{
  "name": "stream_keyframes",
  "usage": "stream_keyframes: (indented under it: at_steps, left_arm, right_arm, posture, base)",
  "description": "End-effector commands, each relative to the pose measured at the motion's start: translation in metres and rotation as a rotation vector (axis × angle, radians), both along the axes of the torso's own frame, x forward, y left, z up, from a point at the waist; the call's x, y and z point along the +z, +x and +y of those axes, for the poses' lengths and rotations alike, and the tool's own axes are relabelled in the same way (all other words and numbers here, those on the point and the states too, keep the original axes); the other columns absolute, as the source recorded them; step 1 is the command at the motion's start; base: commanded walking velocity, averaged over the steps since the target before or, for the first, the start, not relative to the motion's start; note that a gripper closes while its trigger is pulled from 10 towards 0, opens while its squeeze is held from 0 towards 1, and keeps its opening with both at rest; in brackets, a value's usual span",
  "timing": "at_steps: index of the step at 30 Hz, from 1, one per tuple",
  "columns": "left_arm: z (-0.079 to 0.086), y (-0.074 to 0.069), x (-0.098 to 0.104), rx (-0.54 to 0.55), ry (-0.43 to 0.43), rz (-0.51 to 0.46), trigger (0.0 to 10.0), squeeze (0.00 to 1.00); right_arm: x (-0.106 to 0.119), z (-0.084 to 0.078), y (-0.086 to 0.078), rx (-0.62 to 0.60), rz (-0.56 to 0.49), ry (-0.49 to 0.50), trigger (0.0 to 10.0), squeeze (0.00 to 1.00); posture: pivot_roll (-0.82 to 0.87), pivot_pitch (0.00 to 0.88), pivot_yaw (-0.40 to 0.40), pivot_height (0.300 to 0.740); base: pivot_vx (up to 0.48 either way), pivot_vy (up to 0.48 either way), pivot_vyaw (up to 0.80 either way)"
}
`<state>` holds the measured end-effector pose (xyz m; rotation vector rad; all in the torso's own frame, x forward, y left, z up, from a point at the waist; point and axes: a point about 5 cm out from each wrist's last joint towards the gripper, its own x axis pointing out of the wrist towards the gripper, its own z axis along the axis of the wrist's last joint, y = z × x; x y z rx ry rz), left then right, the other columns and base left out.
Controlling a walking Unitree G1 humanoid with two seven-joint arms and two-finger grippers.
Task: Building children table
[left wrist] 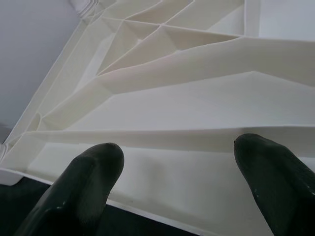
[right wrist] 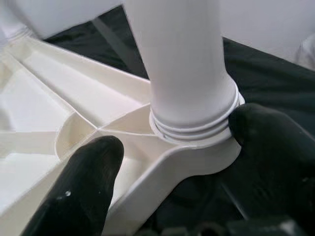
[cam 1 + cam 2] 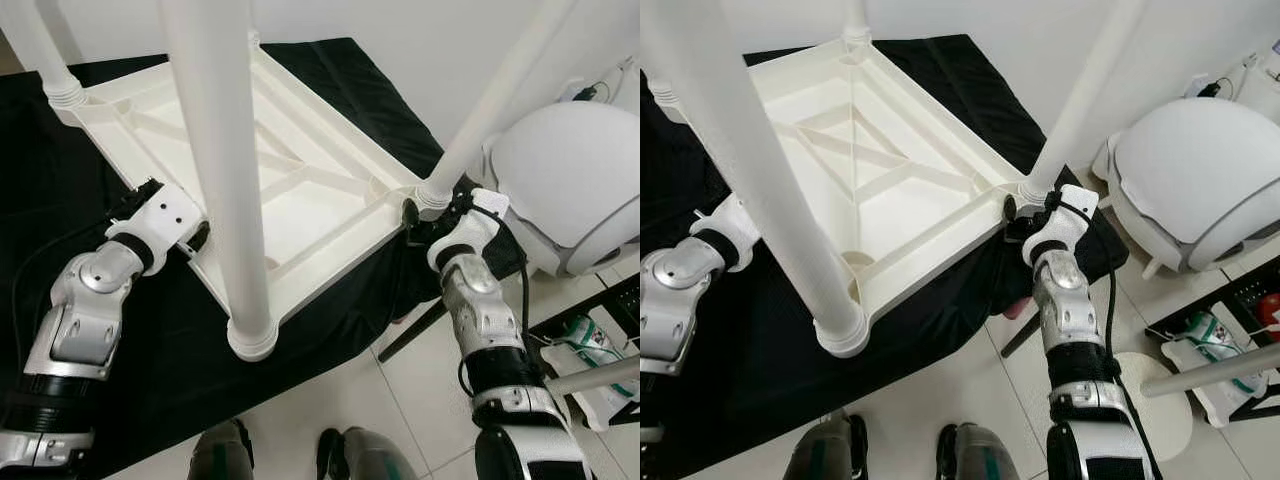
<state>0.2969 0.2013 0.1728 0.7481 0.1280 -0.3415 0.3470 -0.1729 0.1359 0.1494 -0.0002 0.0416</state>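
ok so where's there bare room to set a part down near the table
Free: the black cloth between the left tool and the near table leg, and the pale tile floor in front of that leg. Crowded: the right corner, where the right tool sits at a leg base beside a white domed object.

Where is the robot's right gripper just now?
The right gripper is at the upturned white table's right corner, its fingers either side of the leg's base.

Left hand with black fingers spread apart, ribbed white tabletop underside (upturned) just beyond, black cloth below
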Motion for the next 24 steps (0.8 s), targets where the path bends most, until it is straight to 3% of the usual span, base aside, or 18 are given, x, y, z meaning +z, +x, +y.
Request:
stream_keyframes:
  at_steps: [1,13,24]
  left_arm:
    - [-0.005,-0.007,-0.019,-0.037,0.019,0.114,10.0,0.00]
    - [-0.018,-0.013,-0.012,-0.082,0.022,0.103,10.0,0.00]
    - [-0.035,-0.018,-0.008,-0.141,-0.005,0.109,10.0,0.00]
  right_arm:
    - [-0.009,0.005,0.002,0.063,0.057,0.069,10.0,0.00]
    - [0.001,0.026,0.015,0.266,0.046,0.195,10.0,0.00]
    - [0.009,0.025,0.031,0.289,0.043,0.204,10.0,0.00]
  posture:
    - [0.08,0.099,-0.088,0.740]
    - [0.09,0.102,-0.079,0.740]
    - [0.10,0.104,-0.072,0.740]
  base:
    - [0.000,0.000,0.00]
    - [0.000,0.000,0.00]
    - [0.000,0.000,0.00]
